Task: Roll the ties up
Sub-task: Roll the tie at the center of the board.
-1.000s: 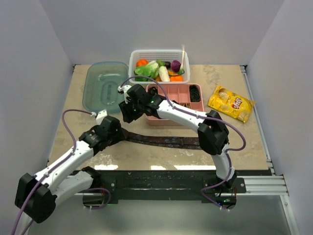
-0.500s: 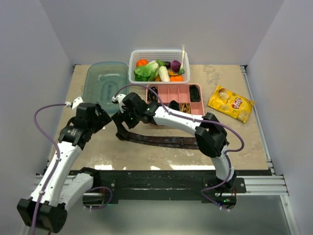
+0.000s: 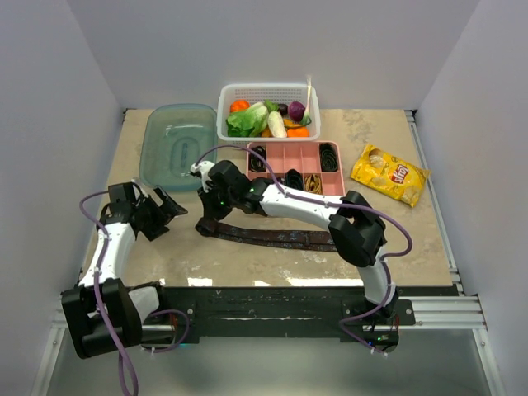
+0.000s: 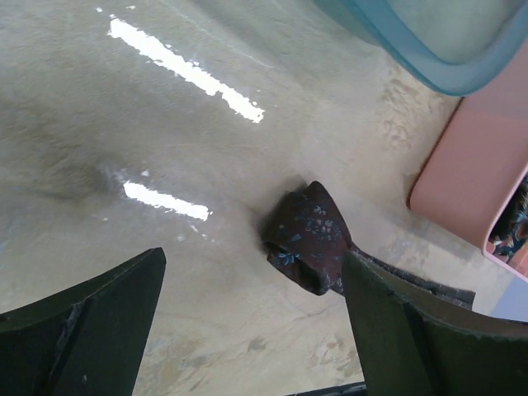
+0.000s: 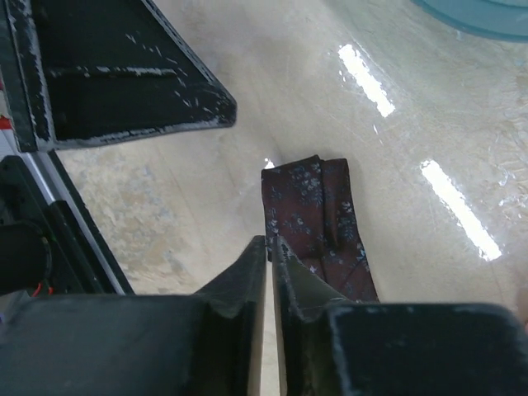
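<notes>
A dark maroon patterned tie (image 3: 272, 237) lies flat along the table's front middle, its left end folded over. My right gripper (image 3: 206, 224) reaches across to that left end. In the right wrist view its jaws (image 5: 271, 243) are nearly shut above the near edge of the tie (image 5: 318, 206). My left gripper (image 3: 165, 208) hangs open to the left, apart from the tie. Its wrist view shows the folded tie end (image 4: 307, 238) just beyond the wide-apart fingers (image 4: 252, 264), with nothing between them. Coiled black ties (image 3: 328, 154) and a gold one (image 3: 313, 180) sit in the pink tray.
The pink compartment tray (image 3: 285, 202) stands just behind the tie. A teal lid (image 3: 177, 144) lies at back left, beside a white basket (image 3: 268, 92) of vegetables. A yellow chips bag (image 3: 389, 173) lies on the right.
My left arm has swung back to the left, away from the tie, with its gripper open. My right gripper has moved above the tie's left end and nearly closed.
</notes>
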Controlling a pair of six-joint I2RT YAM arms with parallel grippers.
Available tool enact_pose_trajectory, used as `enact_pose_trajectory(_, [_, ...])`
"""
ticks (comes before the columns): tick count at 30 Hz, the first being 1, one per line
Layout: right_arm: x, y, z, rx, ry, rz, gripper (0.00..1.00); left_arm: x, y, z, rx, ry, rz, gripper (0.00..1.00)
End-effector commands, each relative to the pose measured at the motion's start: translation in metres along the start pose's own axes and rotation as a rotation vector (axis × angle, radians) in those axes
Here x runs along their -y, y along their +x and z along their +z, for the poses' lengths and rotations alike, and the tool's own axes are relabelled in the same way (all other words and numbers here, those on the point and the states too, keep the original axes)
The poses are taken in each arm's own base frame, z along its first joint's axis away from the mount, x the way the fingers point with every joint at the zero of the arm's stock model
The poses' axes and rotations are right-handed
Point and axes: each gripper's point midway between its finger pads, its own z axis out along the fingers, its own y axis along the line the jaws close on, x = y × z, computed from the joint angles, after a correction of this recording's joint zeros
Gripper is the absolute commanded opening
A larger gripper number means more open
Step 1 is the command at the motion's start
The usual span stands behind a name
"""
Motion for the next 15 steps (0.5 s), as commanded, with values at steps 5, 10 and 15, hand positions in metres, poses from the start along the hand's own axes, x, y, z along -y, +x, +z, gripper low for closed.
enact_pose_trajectory(5, [-0.007,-0.011,0.021,0.031,-0.022,0.003,0.01,0.012,0.003,0.015,-0.033,0.130,0.061,0.92])
enact_pose_trajectory(10, [0.000,0.007,0.027,-0.006,-0.007,0.003,0.00,0.011,0.009,0.022,-0.061,0.128,0.057,0.88])
enact_pose_trajectory(15, [0.005,0.024,0.030,-0.032,0.009,0.006,0.00,0.018,0.024,0.033,-0.098,0.108,0.095,0.87])
